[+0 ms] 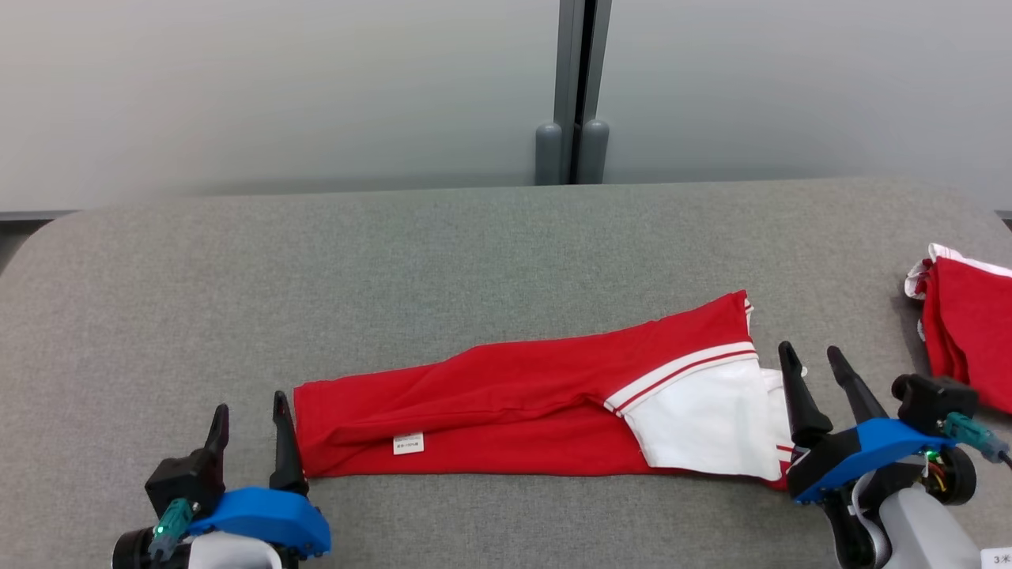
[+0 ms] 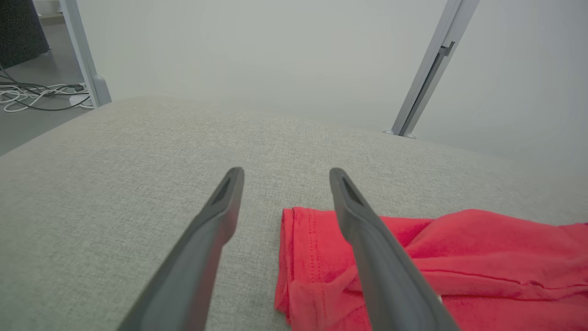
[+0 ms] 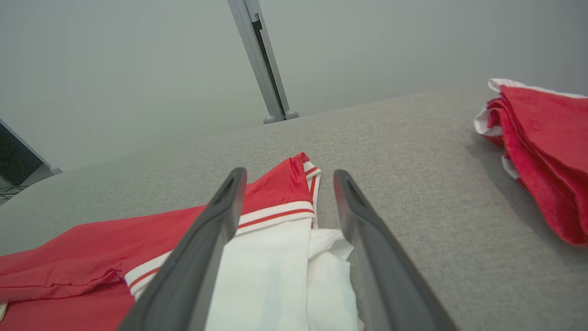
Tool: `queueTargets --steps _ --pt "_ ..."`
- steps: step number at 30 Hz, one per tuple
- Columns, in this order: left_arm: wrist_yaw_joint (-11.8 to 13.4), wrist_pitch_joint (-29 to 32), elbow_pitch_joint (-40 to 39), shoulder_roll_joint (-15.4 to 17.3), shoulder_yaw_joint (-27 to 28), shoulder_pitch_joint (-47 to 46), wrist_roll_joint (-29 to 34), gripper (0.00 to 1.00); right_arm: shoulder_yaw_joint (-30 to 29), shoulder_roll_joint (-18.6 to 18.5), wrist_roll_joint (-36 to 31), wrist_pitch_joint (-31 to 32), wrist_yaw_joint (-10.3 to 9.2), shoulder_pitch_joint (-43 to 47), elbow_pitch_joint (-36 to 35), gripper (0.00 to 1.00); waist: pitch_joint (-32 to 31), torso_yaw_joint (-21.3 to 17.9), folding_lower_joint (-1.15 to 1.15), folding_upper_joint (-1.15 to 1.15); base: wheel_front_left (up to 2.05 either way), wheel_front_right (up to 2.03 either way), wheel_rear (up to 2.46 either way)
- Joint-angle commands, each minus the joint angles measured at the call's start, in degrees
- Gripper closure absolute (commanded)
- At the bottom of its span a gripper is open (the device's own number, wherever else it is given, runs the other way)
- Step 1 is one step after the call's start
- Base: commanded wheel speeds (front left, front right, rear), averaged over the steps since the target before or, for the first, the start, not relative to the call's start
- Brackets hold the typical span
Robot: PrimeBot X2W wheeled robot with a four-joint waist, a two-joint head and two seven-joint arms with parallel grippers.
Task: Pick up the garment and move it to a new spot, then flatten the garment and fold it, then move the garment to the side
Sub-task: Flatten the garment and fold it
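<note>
The red and white garment [image 1: 514, 395] lies folded into a long band on the grey table [image 1: 474, 237], stretched from one pair of jaws to the other. The left gripper [image 1: 251, 405] stands released, its jaws spread with the red hem edge between them. The right gripper [image 1: 809, 349] is likewise spread wide over the white end, grasping nothing. A second red pile [image 1: 968, 332] lies outside the right jaws, apart from them.

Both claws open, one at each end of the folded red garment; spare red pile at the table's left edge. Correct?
Not quite. Head view shows the spare red pile at the table's right edge, beyond the right claw. Rest holds.
</note>
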Motion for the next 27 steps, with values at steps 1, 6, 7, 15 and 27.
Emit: queueTargets --steps 1,6,7,15,27 --pt "0.7 -0.3 -0.9 -0.1 0.4 1.6 -0.4 0.00 -1.1 1.2 -1.5 -0.2 0.00 1.6 0.0 0.00 -1.3 -0.4 0.00 0.00 0.00 0.00 0.00" --pt "1.7 -0.3 -1.7 -0.1 -0.6 4.1 -1.3 0.00 -3.7 3.7 -6.2 -0.2 0.00 3.2 0.4 0.00 -3.1 -0.5 0.00 0.00 0.00 0.00 0.00" --pt "1.9 -0.3 -1.8 -0.1 -0.9 4.5 -1.6 0.00 -4.3 4.1 -6.7 -0.2 0.00 3.4 0.6 0.00 -3.2 -0.5 0.00 0.00 0.00 0.00 0.00" --pt "3.0 -0.3 -1.9 -0.1 -3.0 5.5 -3.9 0.00 -6.6 5.6 -10.1 -0.2 0.00 3.8 1.7 0.00 -2.8 0.2 0.00 0.00 0.00 0.00 0.00" --pt "3.9 -0.3 -1.7 -0.1 -7.0 1.6 -5.5 0.00 -9.0 2.5 -11.8 -0.2 0.00 -2.7 8.5 0.00 4.2 3.7 0.00 0.00 0.00 0.00 0.00"
